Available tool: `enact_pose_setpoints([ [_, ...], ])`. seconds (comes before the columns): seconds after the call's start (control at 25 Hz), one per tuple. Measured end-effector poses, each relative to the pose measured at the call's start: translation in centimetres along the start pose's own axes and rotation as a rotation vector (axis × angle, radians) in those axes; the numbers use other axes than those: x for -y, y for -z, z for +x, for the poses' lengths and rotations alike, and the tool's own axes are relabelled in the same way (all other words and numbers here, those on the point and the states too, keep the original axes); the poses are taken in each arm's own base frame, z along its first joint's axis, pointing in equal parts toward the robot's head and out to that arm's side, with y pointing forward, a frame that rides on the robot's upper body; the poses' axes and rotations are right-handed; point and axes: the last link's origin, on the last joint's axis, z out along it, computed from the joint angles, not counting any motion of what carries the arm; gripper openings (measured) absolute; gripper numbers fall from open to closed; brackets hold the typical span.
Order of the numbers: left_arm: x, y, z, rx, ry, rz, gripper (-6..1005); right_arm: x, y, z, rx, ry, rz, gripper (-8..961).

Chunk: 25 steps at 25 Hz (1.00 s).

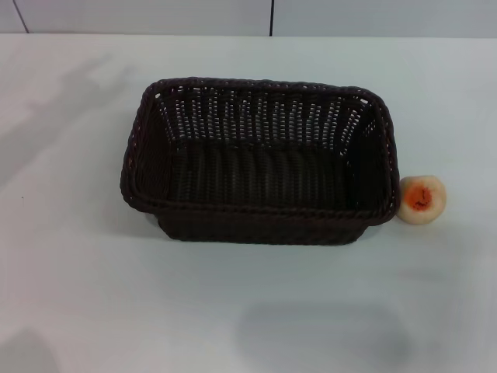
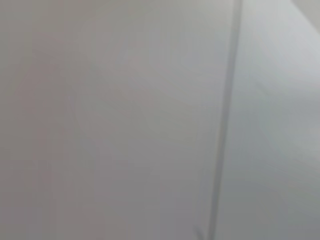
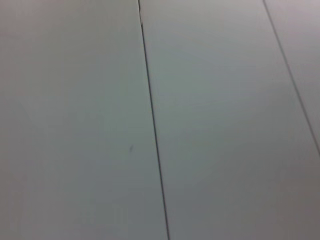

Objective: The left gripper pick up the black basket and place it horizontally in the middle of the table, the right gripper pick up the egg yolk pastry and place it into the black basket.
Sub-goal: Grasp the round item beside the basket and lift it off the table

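The black basket (image 1: 260,163) stands upright and empty in the middle of the white table (image 1: 78,272) in the head view, its long side running left to right. The egg yolk pastry (image 1: 422,199) lies on the table just outside the basket's right end, close to or touching its wall, orange patch facing up. Neither gripper shows in any view. The two wrist views show only plain grey-white panels with thin dark seams.
The table's far edge meets a pale panelled wall (image 1: 155,15) with a dark vertical seam (image 1: 271,17). Faint shadows lie on the table at far left and near the front.
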Motion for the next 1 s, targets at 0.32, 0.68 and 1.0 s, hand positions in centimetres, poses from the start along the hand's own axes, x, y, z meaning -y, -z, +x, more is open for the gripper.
enact_pose_setpoints([
  [0.32,2.7,4.3,-4.2,-0.1,-0.007,0.244,552,-1.6,0.5,1.8,-0.146,0.041,-0.077,497],
  [0.68,3.3,7.9,-6.9,-0.137,-0.126,0.417,551,-4.3,1.8,3.8,-0.306,0.03,-0.229,497],
  [1.0,3.1,9.7,-8.8,-0.094,-0.182,0.483,551,-5.3,3.1,4.1,-0.365,-0.025,-0.278,497],
])
